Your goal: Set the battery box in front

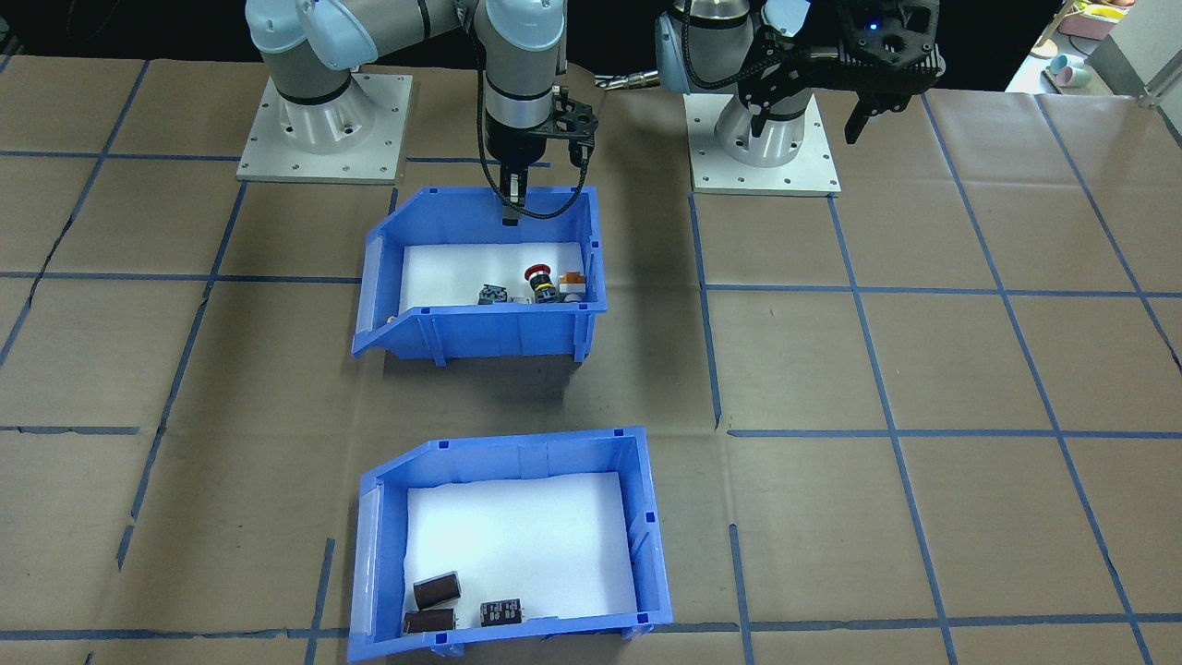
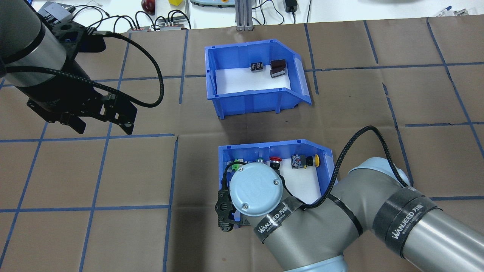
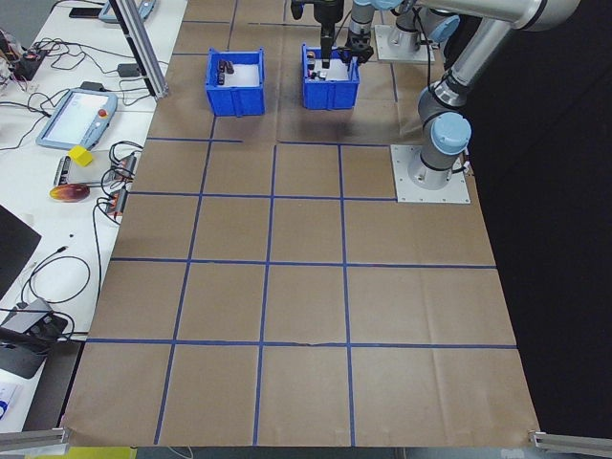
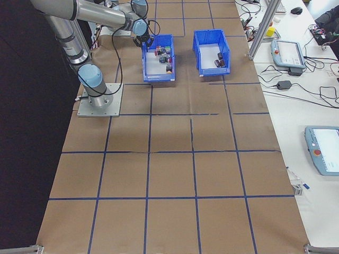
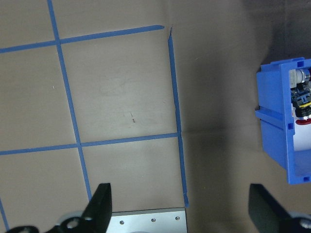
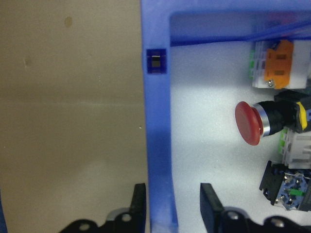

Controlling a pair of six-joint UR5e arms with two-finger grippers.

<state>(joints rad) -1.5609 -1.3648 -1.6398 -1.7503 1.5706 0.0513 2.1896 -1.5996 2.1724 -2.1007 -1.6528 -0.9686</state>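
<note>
The blue plastic battery box with three dark brown cylinders (image 2: 257, 81) sat at twelve o'clock from the switch-filled blue bin (image 2: 272, 166). The right gripper (image 6: 170, 206) straddled that bin's wall, jaws spread; the left gripper (image 5: 180, 204) hung with jaws spread wide.

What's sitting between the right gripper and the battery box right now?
The switch bin's front wall and a bare strip of brown paper, per the front view. The right gripper straddles that bin's wall; the battery box stands beyond.

Even, bright overhead light fills the scene. Soft shadows fall on the tabletop (image 1: 923, 369) beside the bins. The white foam liner (image 6: 209, 121) glares slightly, and the right wrist view's near fingers (image 6: 211, 206) are blurred.
</note>
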